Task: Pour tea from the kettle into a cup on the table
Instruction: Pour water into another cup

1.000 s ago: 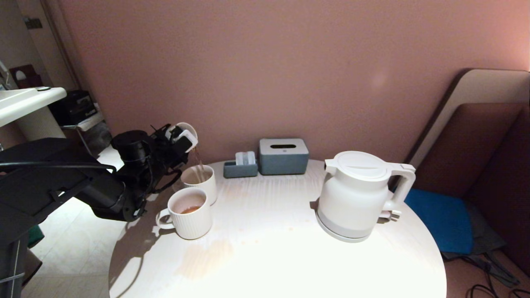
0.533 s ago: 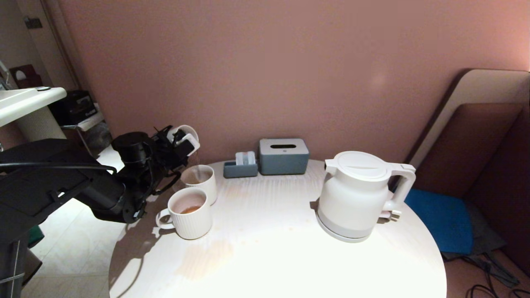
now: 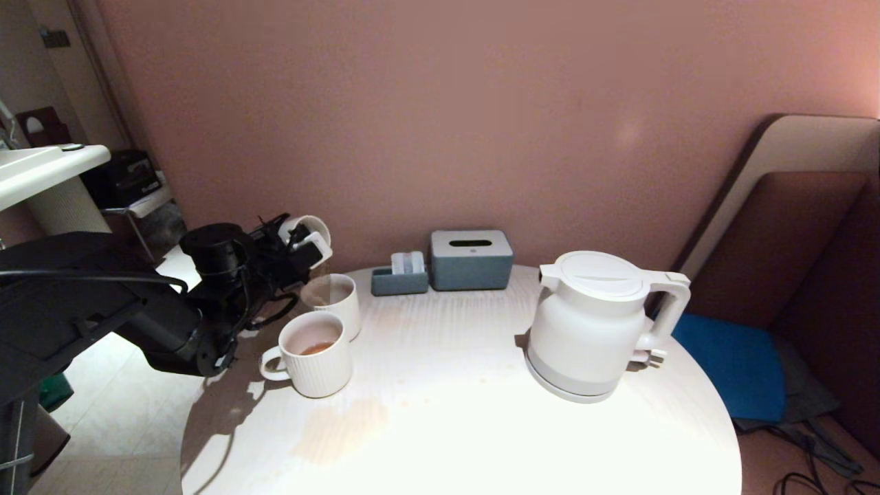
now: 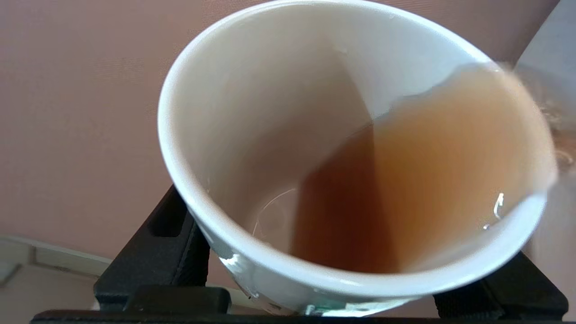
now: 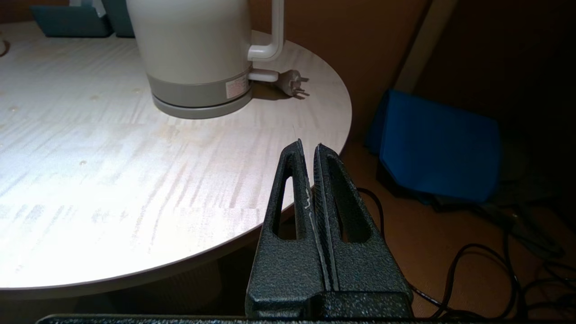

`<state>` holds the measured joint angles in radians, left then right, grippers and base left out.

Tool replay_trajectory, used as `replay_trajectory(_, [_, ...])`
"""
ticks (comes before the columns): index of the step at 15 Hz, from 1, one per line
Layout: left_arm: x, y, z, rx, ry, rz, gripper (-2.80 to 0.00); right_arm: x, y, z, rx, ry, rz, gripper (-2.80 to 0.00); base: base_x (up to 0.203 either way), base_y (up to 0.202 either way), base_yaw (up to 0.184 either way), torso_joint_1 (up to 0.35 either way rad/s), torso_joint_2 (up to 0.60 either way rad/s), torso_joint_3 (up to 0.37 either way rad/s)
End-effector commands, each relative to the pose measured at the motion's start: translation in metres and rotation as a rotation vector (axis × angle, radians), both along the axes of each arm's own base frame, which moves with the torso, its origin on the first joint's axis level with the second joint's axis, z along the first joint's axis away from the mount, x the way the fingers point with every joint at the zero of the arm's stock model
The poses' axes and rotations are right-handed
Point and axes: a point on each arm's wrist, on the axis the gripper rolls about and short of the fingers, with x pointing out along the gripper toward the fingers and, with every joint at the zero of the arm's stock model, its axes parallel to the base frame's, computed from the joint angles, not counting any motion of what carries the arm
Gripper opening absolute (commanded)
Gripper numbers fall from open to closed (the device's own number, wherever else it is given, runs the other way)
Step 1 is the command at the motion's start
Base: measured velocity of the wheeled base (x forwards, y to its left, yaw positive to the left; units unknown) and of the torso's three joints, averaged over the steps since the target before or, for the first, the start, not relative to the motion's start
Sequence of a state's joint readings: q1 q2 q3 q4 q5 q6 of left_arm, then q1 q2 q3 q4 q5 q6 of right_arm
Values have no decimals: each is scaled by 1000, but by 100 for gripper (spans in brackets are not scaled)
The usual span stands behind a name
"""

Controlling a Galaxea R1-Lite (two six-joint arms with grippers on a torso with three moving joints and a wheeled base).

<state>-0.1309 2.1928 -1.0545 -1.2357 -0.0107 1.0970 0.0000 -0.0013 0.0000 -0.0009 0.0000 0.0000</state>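
Note:
My left gripper (image 3: 307, 242) is shut on the small white cup (image 3: 309, 229), held tilted just above the far ribbed mug (image 3: 334, 300) at the table's left edge. In the left wrist view the cup (image 4: 270, 112) fills the picture, with reddish-brown tea (image 4: 405, 180) lying along its lower side up to the rim and black fingers (image 4: 157, 252) on either side. The white kettle (image 3: 591, 323) stands upright on its base at the right of the round table (image 3: 447, 419), untouched. My right gripper (image 5: 308, 146) hangs shut and empty beside the table's edge (image 5: 90, 157), short of the kettle (image 5: 193, 45).
A nearer ribbed mug (image 3: 316, 355) holds a little tea. A grey tissue box (image 3: 471, 260) and a small holder (image 3: 400, 279) stand at the back by the wall. The kettle's plug (image 5: 292, 83) lies beside it. A blue cushion (image 3: 729, 364) sits right of the table.
The stream of tea from the cup into the far mug is still running. The left gripper has sunk slightly and tipped the cup a little further.

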Motion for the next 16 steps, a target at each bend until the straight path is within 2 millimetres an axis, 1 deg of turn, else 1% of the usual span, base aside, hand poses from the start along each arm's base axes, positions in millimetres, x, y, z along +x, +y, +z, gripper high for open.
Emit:
replay_trajectory(1, [-1,2,4,28,-20,-6,-280,0,0,0,0,1,0,-280,0,0,0,0,0,0])
replay_trajectory(6, [-1,3,5,84,-30,-17,-280,0,0,0,0,1,0,-280,0,0,0,0,0,0])
replay_trajectory(11, [-6,4,1,148,-17,-15,-280,0,0,0,0,1,0,-280,0,0,0,0,0,0])
replay_trajectory(16, [-6,4,0,211,-23,-9,-280,0,0,0,0,1,0,-280,0,0,0,0,0,0])
